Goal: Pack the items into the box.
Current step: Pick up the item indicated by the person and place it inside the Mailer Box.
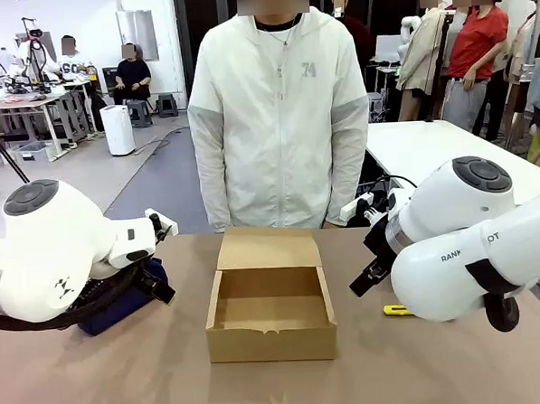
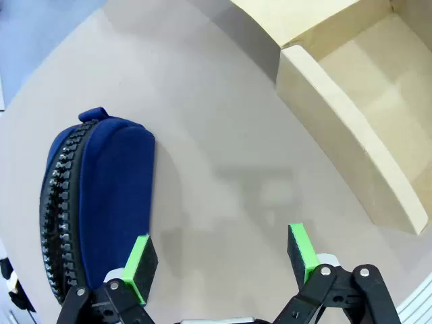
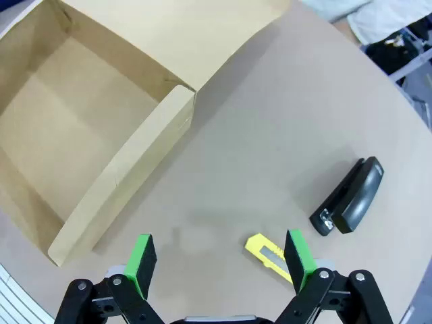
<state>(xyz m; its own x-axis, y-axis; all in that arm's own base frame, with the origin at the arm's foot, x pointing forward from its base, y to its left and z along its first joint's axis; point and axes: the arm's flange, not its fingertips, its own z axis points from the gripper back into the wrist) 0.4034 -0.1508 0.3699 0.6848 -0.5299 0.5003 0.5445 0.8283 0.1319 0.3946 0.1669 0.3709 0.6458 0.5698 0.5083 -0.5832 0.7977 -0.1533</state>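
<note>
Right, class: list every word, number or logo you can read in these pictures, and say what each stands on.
"74": on the chest of the person's white zip jacket.
"RANK" and "OT": cut-off lettering on the white right robot arm.
Small black mark on the white left robot arm: too blurred to read.
Brown corrugated cardboard box: no print to be seen.

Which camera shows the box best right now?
The front view: the whole box sits centred, flap lid open, nothing visible inside. The left wrist view catches one side wall and corner; the right wrist view shows much of its interior, cropped at the frame edge.
</note>
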